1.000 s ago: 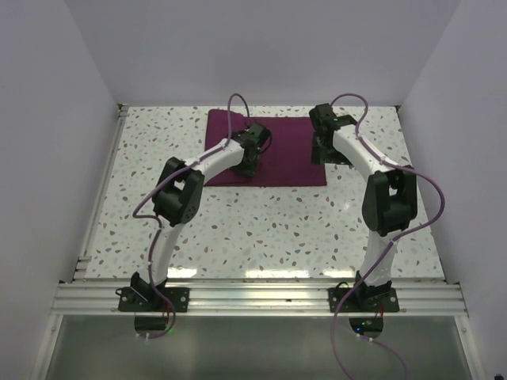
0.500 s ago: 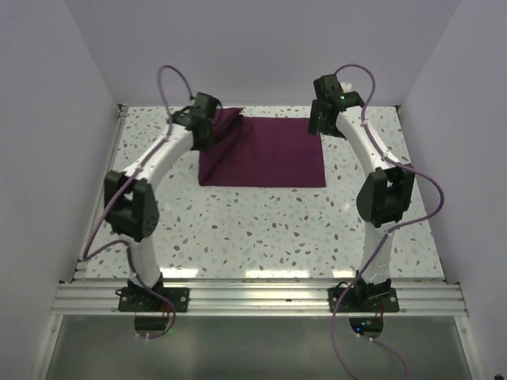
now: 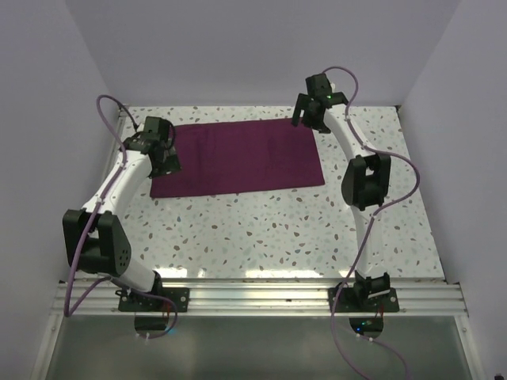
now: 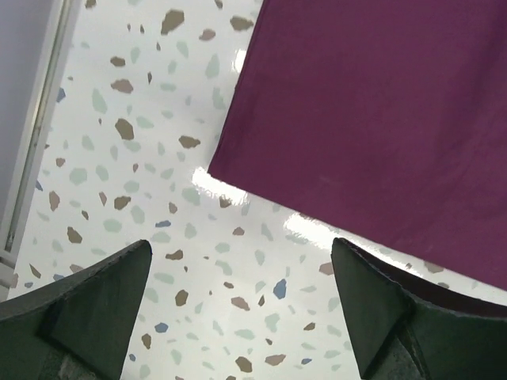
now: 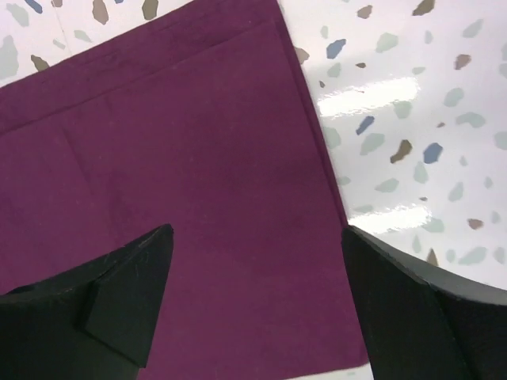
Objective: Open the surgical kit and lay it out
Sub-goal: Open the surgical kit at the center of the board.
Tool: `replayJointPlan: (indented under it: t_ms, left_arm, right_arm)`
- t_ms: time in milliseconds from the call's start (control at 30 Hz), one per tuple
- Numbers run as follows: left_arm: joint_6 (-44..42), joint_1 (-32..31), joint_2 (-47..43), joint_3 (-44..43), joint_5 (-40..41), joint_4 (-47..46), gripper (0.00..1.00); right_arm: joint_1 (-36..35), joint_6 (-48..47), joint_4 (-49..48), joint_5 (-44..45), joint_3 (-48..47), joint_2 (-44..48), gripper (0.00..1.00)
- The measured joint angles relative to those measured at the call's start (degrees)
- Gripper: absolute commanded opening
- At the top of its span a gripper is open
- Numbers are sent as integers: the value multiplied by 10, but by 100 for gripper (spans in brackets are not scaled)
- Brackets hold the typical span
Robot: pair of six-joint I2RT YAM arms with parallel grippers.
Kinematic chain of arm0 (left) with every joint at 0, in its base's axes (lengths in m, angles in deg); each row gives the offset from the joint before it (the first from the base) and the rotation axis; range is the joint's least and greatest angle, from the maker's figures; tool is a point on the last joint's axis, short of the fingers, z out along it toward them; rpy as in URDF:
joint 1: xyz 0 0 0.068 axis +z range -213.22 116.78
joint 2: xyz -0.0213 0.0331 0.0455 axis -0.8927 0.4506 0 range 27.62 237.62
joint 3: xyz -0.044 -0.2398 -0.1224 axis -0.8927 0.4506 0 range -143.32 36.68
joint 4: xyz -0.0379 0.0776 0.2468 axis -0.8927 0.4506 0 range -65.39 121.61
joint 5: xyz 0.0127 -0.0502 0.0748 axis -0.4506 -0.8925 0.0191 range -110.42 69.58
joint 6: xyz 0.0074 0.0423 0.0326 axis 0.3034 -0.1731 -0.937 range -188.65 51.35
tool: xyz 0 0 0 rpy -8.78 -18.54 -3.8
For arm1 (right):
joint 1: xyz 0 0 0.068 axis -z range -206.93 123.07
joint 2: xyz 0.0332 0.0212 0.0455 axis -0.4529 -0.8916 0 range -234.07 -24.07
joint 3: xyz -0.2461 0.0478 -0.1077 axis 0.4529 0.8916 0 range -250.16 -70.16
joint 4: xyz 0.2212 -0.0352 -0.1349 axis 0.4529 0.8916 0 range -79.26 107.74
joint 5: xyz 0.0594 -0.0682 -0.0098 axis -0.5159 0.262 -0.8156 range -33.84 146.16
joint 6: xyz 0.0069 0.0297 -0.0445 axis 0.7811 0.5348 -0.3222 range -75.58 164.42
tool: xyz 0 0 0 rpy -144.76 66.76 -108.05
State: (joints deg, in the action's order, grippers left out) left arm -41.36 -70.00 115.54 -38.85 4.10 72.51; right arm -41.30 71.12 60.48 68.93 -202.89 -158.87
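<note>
Cloth wrap (image 3: 238,157): 1 pc, dark magenta-purple, lying flat as a wide rectangle on far half of the speckled surface (image 3: 261,229), long side running L–R; near edge slants a little, left end reaching nearer the arm bases than right end. Left tool (image 3: 166,158): at cloth's left end, by near-left corner, arm bowed out toward left wall. Wrist view: jaws spread wide, nothing between; dark fingers (image 4: 87,317) at bottom corners of view, bare speckled surface betw. them; cloth corner lies just beyond the gap, cloth's edge running in behind the finger on view's right. Contact w/ cloth: cannot tell. Right tool (image 3: 307,119): at far-right corner of cloth, arm stretched far fwd. Wrist view: jaws likewise wide, holding nothing; one finger (image 5: 119,293) over cloth, the other at cloth's side edge, mostly over bare surface; a faint line runs parallel to cloth's end and side, hem or second layer, cannot tell which. Height over cloth: well clear of it. Misc: purple cables (image 3: 341,69) looping off both arms; aluminium rail (image 3: 253,297) along near edge carrying both bases; metal strip (image 3: 101,190) along surface's left side; plain white walls (image 3: 238,47) on three sides
</note>
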Motion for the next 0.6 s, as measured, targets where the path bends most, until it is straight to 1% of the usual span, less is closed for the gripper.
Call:
replayJointPlan:
  t_ms: [100, 133, 200, 233, 300, 433, 600]
  left_arm:
    - [3, 0, -4, 24, -9, 9, 100]
    - [3, 0, -8, 30, -14, 11, 100]
    - [3, 0, -19, 39, -21, 13, 100]
    - [3, 0, -25, 43, -24, 13, 100]
    - [4, 0, -39, 53, -30, 14, 100]
    - [8, 0, -51, 64, -35, 21, 100]
    - [13, 0, -50, 70, -42, 30, 100]
  right_arm:
    - [7, 9, -22, -15, -10, -26, 86]
    - [11, 12, -32, -19, -23, -43, 82]
    - [16, 17, -48, -19, -43, -71, 78]
    - [17, 19, -59, -18, -53, -85, 73]
    - [21, 23, -83, -14, -62, -107, 70]
    - [23, 28, -114, 1, -82, -149, 65]
    - [23, 33, -151, 20, -101, -188, 61]
